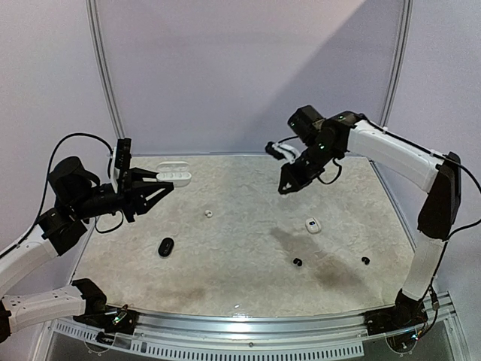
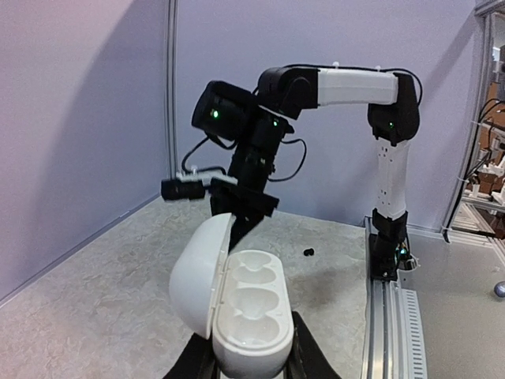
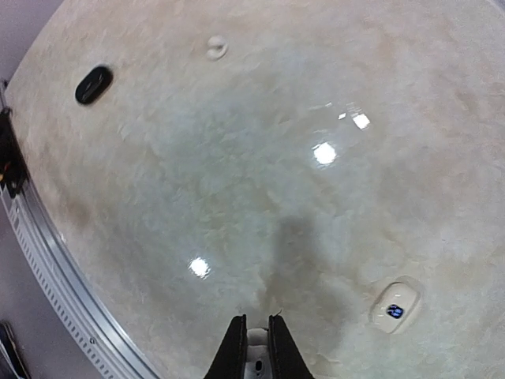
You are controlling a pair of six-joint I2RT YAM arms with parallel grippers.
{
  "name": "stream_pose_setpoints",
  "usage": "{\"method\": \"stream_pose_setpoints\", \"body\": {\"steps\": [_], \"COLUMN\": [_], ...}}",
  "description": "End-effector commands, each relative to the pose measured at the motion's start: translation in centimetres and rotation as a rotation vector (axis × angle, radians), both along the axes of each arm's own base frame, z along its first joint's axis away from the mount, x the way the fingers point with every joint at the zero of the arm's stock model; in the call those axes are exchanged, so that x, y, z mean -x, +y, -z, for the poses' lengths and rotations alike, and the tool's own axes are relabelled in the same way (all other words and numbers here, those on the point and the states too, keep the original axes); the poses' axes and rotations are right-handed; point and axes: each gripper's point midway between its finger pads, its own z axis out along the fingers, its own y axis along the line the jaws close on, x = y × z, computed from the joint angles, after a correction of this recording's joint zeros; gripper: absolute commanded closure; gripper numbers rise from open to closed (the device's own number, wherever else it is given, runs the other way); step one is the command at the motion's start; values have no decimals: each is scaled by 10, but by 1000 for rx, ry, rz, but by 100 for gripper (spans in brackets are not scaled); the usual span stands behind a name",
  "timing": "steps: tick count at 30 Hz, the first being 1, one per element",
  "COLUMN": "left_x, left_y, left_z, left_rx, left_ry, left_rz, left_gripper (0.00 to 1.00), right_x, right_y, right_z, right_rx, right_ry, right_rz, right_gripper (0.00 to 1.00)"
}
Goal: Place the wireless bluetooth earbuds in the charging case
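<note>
Left end effector (image 1: 164,185) clamps open case (image 2: 248,316), right end effector (image 3: 256,325) pinches earbud (image 3: 256,365) mid-air

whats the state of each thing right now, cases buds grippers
white case: open, wells empty
left gripper: shut on white case
right gripper: shut on small white bud
second white case: closed, on table
black case: closed
white earbud: loose on table
black earbuds: both loose on table
</note>
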Motion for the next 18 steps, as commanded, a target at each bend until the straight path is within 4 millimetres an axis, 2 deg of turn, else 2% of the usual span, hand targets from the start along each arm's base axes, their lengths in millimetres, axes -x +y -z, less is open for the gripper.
{"method": "stream_pose_setpoints", "body": {"steps": [1, 6, 10, 14, 18], "left_x": [2, 3, 3, 4, 3], "left_y": [-1, -1, -2, -1, -1], "left_z": [-4, -5, -5, -6, -5], "left_rx": [3, 1, 0, -1, 0], "left_ry": [-20, -25, -25, -31, -29], "left_rz": [13, 15, 16, 15, 13], "left_gripper": [100, 100, 100, 100, 100], "right_x": [50, 60, 70, 75, 76], "right_y": [24, 50, 65, 63, 61], "right_z": [59, 116, 146, 173, 188], "right_rx": [156, 252, 269, 312, 322], "right_ry": [112, 156, 198, 229, 241], "right_rz": [-147, -124, -127, -122, -113], "right_gripper": [99, 100, 100, 100, 98]}}
